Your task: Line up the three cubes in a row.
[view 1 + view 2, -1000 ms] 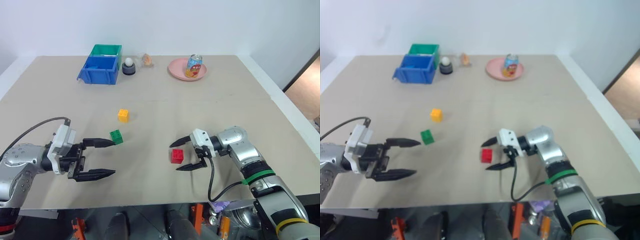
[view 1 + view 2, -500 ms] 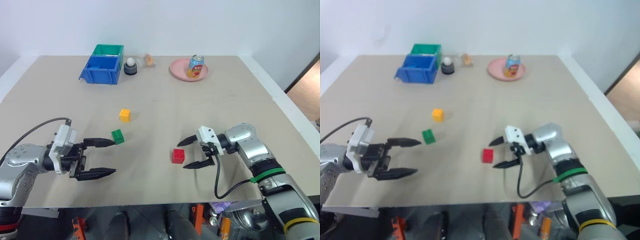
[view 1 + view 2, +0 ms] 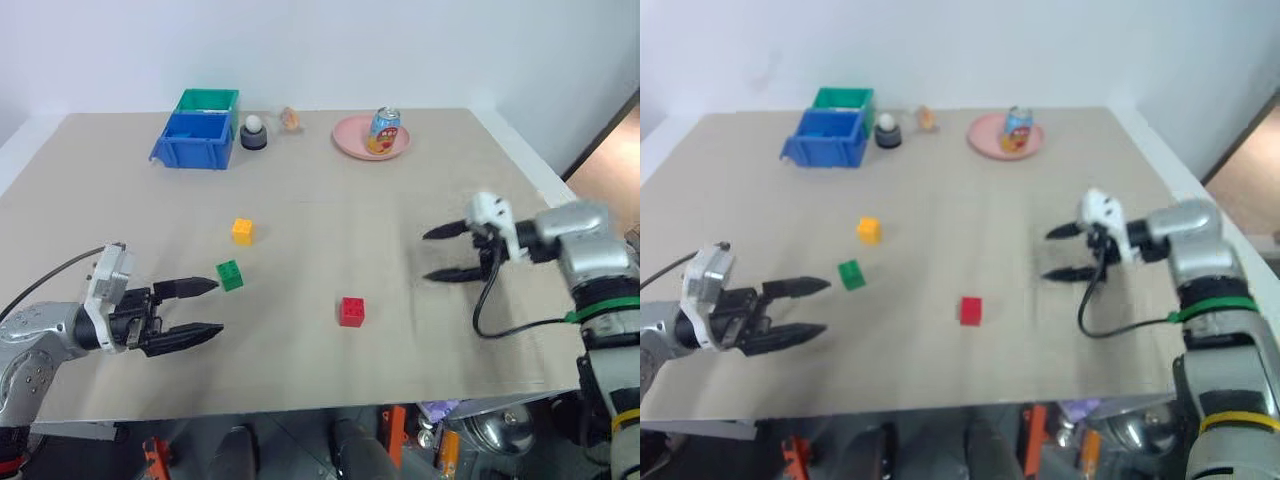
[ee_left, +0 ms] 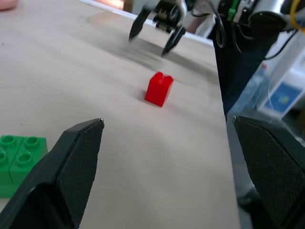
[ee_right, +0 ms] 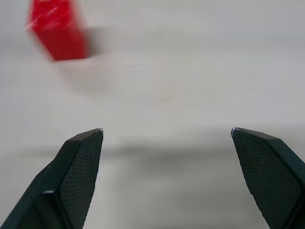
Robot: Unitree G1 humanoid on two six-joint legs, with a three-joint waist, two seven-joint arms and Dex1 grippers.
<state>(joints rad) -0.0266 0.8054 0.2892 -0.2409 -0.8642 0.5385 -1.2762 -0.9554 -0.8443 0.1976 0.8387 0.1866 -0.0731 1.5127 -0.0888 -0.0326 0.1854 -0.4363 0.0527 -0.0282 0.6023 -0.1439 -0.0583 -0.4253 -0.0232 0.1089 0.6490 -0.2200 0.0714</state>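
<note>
- The red cube (image 3: pixel 351 311) sits alone on the worktop (image 3: pixel 330 220), toward the near edge and roughly midway between the two arms, touched by nothing.
- The green cube (image 3: pixel 230 275) lies to the left of the red one and a little farther back, just beside the upper fingertip of the left gripper (image 3: pixel 205 308) but apart from it.
- The yellow-orange cube (image 3: pixel 242 231) rests farther back again, near the green cube and slightly to its right.
- The three cubes form a loose bent line and none touches another.
- The left gripper hovers low over the near left part of the worktop, pointing toward the right, with its fingers (image 4: pixel 71 167) spread wide and nothing between them.
- The right gripper (image 3: pixel 432 253) hangs above the right side of the worktop, well apart from the red cube, pointing toward the left; its fingers (image 5: pixel 78 171) are also spread wide and empty.
- In the right wrist view the red cube appears blurred beyond the fingers, off to one side.
- At the far edge stand a blue bin (image 3: pixel 193 140) with a green bin (image 3: pixel 208 99) behind it, touching.
- Beside the bins sits a dark holder (image 3: pixel 254 138) with a white ball on top, then a small brownish item too small to tell.
- A soda can (image 3: pixel 384 130) stands upright on a pink plate (image 3: pixel 350 141) to the right of these.
</note>
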